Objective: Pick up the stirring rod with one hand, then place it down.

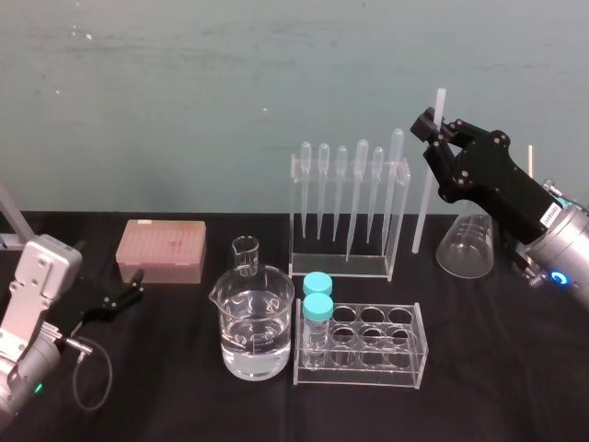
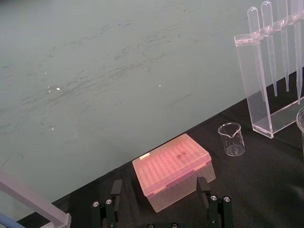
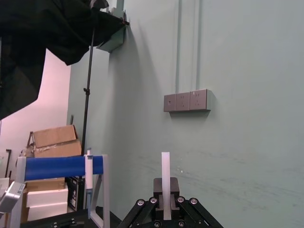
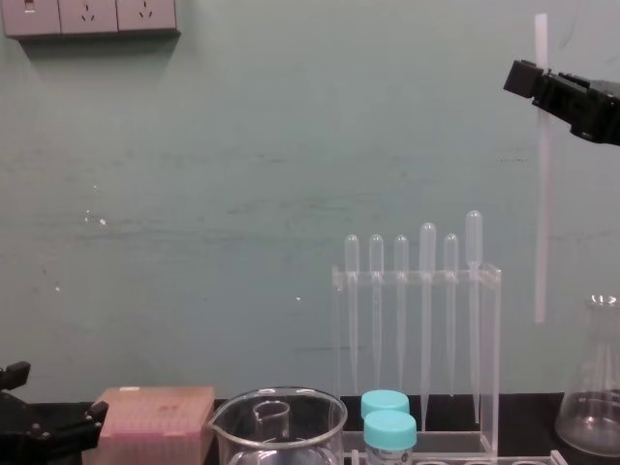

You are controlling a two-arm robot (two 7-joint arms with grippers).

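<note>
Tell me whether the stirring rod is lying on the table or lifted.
Lifted, nearly upright. The right tool is shut on the stirring rod near its top; its lower end hangs above the table.

Translucent matt stirring rod (image 1: pixel 423 207), clear glossy beaker (image 1: pixel 257 322), matt black table cloth (image 1: pixel 166 368)

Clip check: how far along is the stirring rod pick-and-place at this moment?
Pick-up looks done: the right tool is shut on the stirring rod, holding it upright in the air beside the pipette rack. In hand: the carry. Left: setting it down on the table and releasing. The left tool sits parked by the pink tip box.
</note>
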